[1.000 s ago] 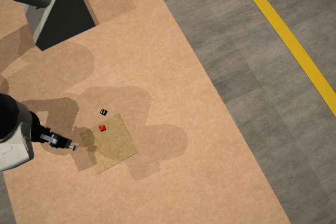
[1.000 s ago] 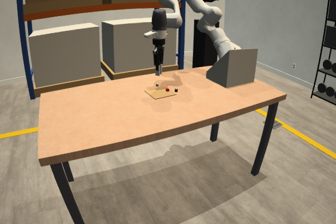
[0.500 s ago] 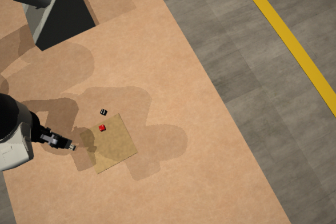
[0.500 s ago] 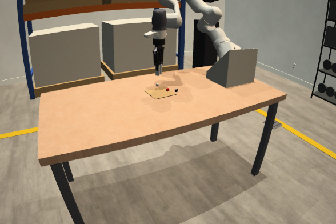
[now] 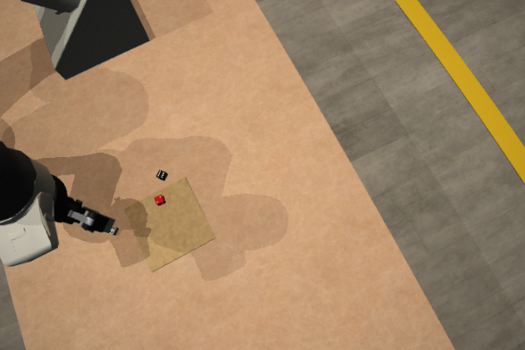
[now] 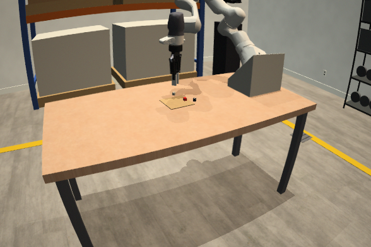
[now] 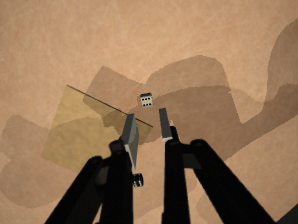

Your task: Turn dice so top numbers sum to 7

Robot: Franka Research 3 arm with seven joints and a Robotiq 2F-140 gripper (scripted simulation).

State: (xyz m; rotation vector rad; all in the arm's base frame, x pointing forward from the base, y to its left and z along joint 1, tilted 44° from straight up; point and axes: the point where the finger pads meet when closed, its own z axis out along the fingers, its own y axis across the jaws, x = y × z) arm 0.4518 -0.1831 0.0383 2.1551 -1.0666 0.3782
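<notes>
The tan mat (image 5: 171, 223) lies flat on the table. The red die (image 5: 159, 199) sits on the mat near one edge. The black die (image 5: 162, 174) lies on the bare table just off that edge. The white die (image 7: 146, 100) lies on the bare table just beyond another mat edge, with several dark pips on top; it also shows in the exterior view (image 6: 173, 93). My gripper (image 7: 148, 121) (image 6: 175, 82) points straight down and hangs well above the white die. Its fingers stand close together with a narrow gap, and nothing is between them.
The grey robot base block (image 6: 257, 74) stands at the table's back right. Large boxes (image 6: 70, 58) on a blue rack stand behind the table. The table edge runs to the right of the mat (image 5: 357, 205).
</notes>
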